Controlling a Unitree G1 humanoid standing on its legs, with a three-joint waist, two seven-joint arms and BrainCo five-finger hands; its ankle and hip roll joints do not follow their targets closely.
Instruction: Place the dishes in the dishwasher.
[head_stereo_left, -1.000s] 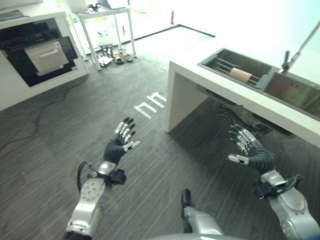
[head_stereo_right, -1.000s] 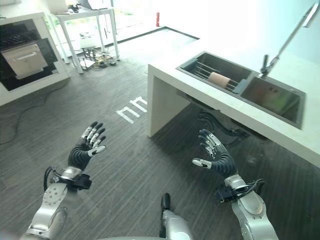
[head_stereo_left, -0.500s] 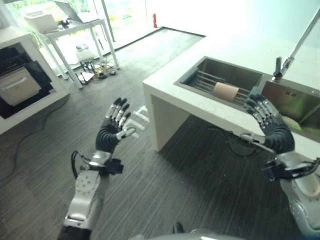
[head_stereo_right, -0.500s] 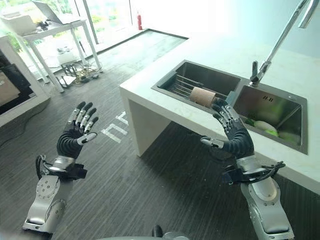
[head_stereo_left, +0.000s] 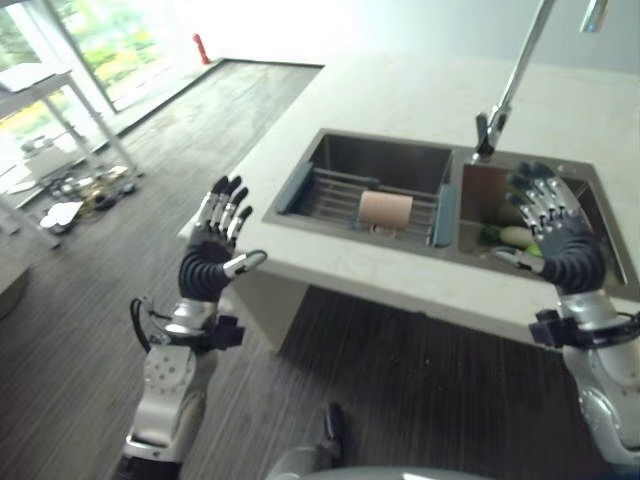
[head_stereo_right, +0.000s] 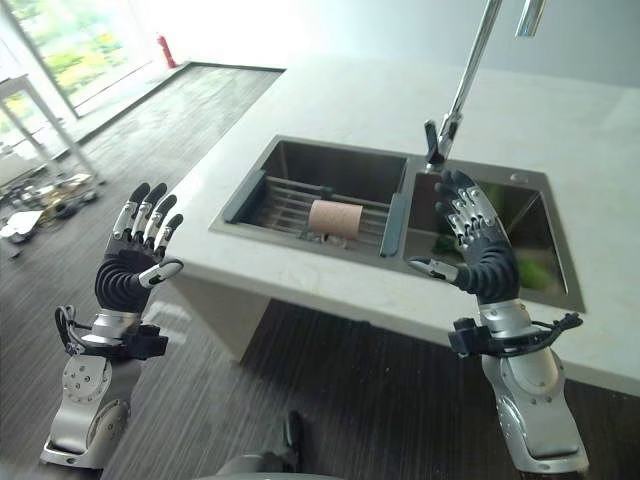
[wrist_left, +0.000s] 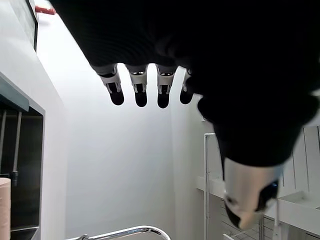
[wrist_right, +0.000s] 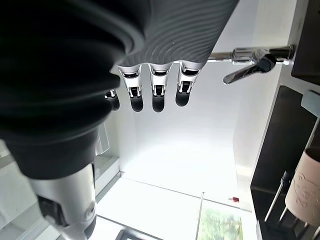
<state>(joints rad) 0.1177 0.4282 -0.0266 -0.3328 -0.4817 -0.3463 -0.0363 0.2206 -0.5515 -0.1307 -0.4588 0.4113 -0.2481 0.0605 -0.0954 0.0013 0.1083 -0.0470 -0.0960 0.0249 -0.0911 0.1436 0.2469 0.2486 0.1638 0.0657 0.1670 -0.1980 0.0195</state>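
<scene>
Right hand (head_stereo_right: 480, 255): fingers spread, carrying nothing; I am holding it raised over the sink's right basin (head_stereo_right: 545, 235), where green and pale vegetables (head_stereo_left: 510, 237) are lying just beyond its fingertips. Beside it: faucet (head_stereo_right: 462, 90); further off, a beige cup (head_stereo_right: 333, 217) lying on the rack (head_stereo_right: 290, 205) in the left basin. Left hand (head_stereo_right: 135, 262): open, empty, hovering off the counter (head_stereo_right: 330, 280) edge.

Change: a second ago the sink was well away; I am now standing at it, with vegetables within reach. Nothing picked yet.
</scene>
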